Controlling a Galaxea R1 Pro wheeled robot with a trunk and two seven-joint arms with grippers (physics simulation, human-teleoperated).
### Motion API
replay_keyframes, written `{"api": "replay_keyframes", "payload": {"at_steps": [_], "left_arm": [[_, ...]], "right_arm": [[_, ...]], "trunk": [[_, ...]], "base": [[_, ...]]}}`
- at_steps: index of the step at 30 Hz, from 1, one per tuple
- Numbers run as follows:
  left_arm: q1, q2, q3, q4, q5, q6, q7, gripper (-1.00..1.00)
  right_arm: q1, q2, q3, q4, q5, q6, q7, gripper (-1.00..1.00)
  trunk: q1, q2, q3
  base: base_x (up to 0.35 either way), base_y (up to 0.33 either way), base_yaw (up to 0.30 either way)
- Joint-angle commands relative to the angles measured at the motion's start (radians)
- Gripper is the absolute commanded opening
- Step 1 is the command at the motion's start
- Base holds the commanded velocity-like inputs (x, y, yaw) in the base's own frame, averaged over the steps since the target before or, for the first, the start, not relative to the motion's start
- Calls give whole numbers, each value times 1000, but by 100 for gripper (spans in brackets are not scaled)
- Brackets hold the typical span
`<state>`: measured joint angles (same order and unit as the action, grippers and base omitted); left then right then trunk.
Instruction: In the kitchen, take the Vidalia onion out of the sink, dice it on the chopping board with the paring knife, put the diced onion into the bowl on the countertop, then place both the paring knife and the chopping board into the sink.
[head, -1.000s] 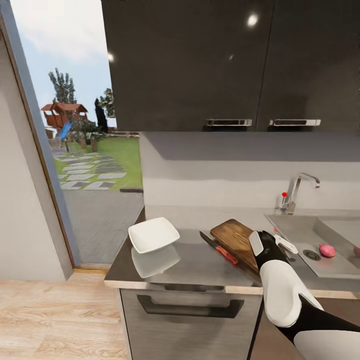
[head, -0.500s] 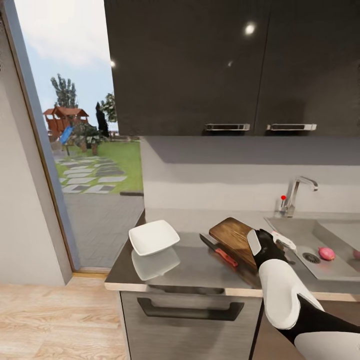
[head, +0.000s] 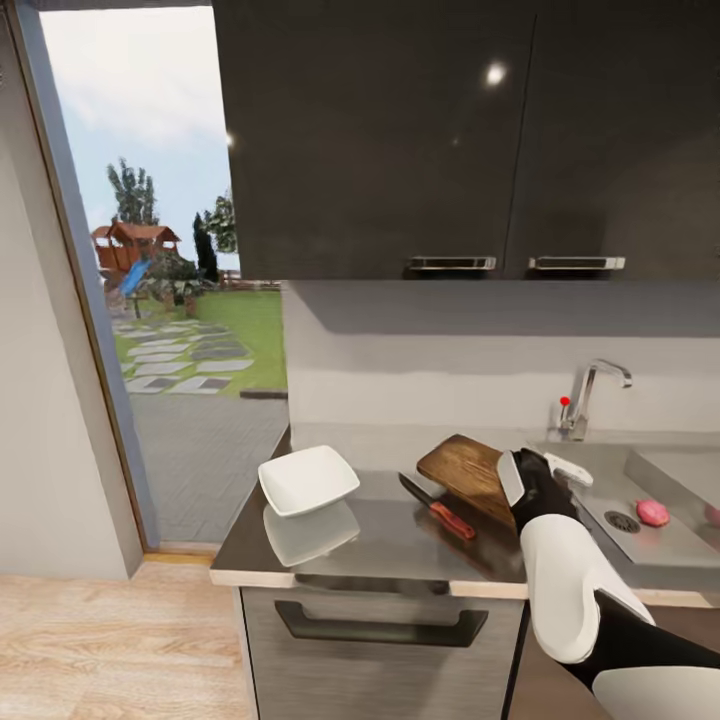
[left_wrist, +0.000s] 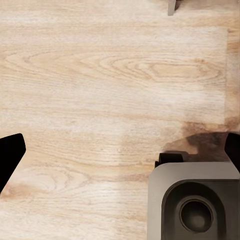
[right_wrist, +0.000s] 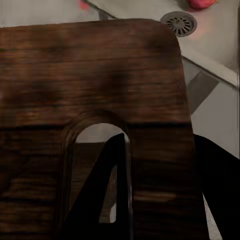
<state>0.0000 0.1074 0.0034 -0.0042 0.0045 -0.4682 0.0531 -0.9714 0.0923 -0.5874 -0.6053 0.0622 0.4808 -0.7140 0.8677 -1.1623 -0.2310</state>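
Note:
The brown chopping board (head: 466, 468) stands tilted over the grey countertop (head: 385, 545), its near end raised. My right gripper (head: 540, 472) is shut on that end. In the right wrist view the board (right_wrist: 100, 75) is very close, and one dark finger (right_wrist: 107, 195) shows through its slot hole. The red-handled paring knife (head: 441, 508) lies on the countertop along the board's left edge. Further left stands the white square bowl (head: 308, 478). The pinkish Vidalia onion (head: 652, 513) rests in the sink (head: 680, 548) beside the drain (head: 622, 521). My left gripper (left_wrist: 120, 150) hangs open over the wooden floor.
The chrome tap (head: 590, 395) with its red-tipped lever stands behind the sink. Dark wall cabinets (head: 460, 140) hang above the counter. An open doorway (head: 170, 330) to a garden lies at the left. Under the left gripper is my own base (left_wrist: 195, 205).
The camera has shifted a little. My right gripper has raised the chopping board's near end slightly against the countertop. Knife, bowl and onion have stayed in place.

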Motion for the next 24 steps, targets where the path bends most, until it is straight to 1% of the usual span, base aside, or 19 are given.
{"api": "replay_keyframes", "payload": {"at_steps": [1,2,8,11,13,14,16,17,18,19,20,23,24], "left_arm": [[0,0,0,0,0,-3,2,100],[0,0,0,0,0,-3,2,100],[0,0,0,0,0,-3,2,100],[0,0,0,0,0,-3,2,100],[0,0,-1,0,0,-3,2,100],[0,0,-1,0,0,-3,2,100],[0,0,-1,0,0,-3,2,100],[0,0,-1,0,0,-3,2,100],[0,-1,-1,0,0,-3,2,100],[0,-1,-1,0,0,-3,2,100],[0,-1,-1,0,0,-3,2,100],[0,-1,-1,0,0,-3,2,100],[0,-1,-1,0,0,-3,2,100]], "right_arm": [[0,1,5,-15,4,22,3,-100],[0,0,16,-44,4,55,14,-100],[0,-1,22,-109,4,144,90,-100],[-1,-2,25,-155,5,207,151,-100],[-1,-10,40,-175,5,244,197,-100],[-1,-18,60,-180,5,262,222,-100],[-1,-43,121,-186,4,301,276,-100],[-1,-62,169,-188,4,326,324,-100],[0,-89,228,-188,4,355,409,-100],[0,-93,236,-188,4,358,423,-100],[0,-105,257,-187,5,368,455,-100],[0,-116,290,-184,5,376,477,-100],[0,-120,310,-182,5,378,483,-100]], "trunk": [[0,-1,1],[0,-1,2],[0,-1,12],[0,-1,15],[0,-1,15],[0,-1,15],[0,-1,16],[0,-1,16],[0,-1,16],[0,-1,16],[0,-1,16],[0,-1,16],[0,-1,16]], "base": [[0,0,0],[0,0,0],[0,0,0],[0,0,0],[0,0,0],[0,0,0],[0,0,0],[0,0,0],[0,0,0],[0,0,0],[0,0,0],[0,0,0],[0,0,0]]}}
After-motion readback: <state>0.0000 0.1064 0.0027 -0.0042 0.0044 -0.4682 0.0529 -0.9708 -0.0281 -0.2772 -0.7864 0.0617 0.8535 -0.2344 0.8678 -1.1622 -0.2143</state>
